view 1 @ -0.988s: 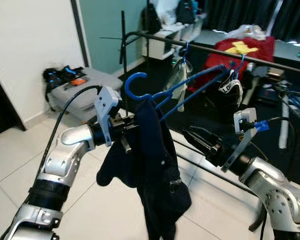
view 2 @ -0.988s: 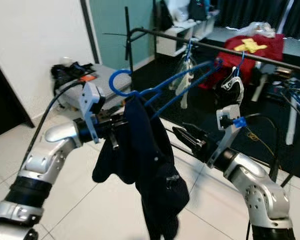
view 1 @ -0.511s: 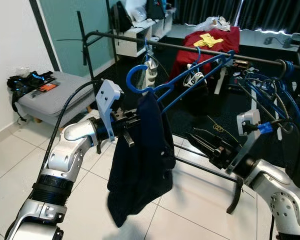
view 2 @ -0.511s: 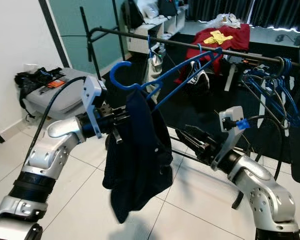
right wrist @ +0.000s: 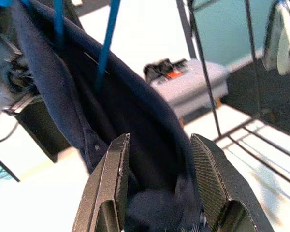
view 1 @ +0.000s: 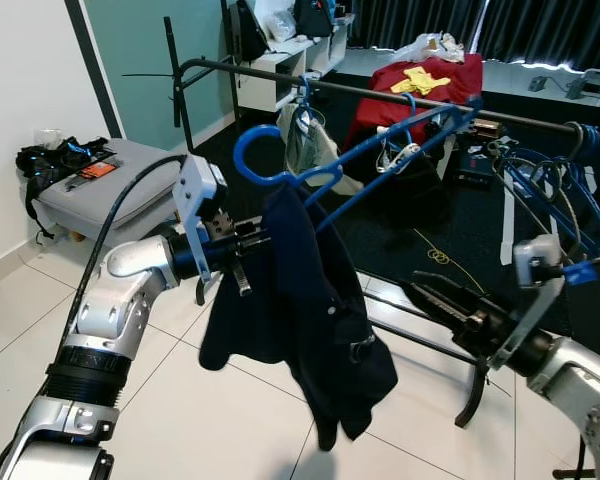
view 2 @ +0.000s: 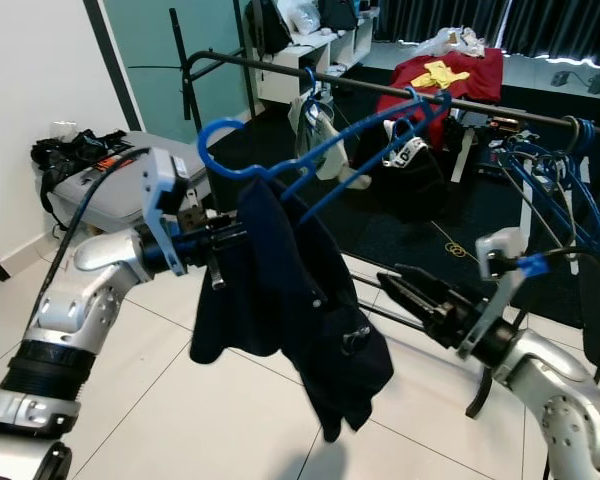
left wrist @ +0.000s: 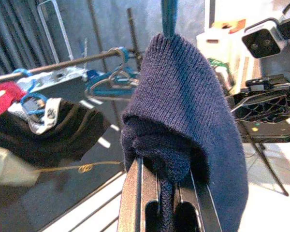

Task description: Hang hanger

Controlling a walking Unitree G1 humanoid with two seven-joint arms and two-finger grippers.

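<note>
One long black rail of a clothes rack crosses the room behind everything, with a pale garment and a black-and-white one hanging from it, a bunch of bare blue hangers near its right end, and a red cloth with a yellow patch lying beyond it. A grey padded bench with a black bag and an orange item on it stands on the white tiled floor by the left wall.

In front of the rack hangs a dark navy knitted garment, draped loosely and bunched, its lower folds dropping well below the arms. It is carried on a bright blue hanger of thin wire or plastic: the open hook curls up at the near end, and two slim parallel bars run up and away toward the rail, where the far end sits close to the hung clothes. Whether that end touches the rail cannot be told. The hanger is tilted, not level, and is held out in mid-air in front of the rail.

The left gripper is closed on the garment just under the hook; its wrist view shows the two black fingers narrow, with navy knit pinched between them and the blue stem rising above.

The right gripper reaches in from the right, low and beside the hanging cloth. Its fingers are spread wide, with the navy fabric and blue bars seen between and beyond them, not gripped.
</note>
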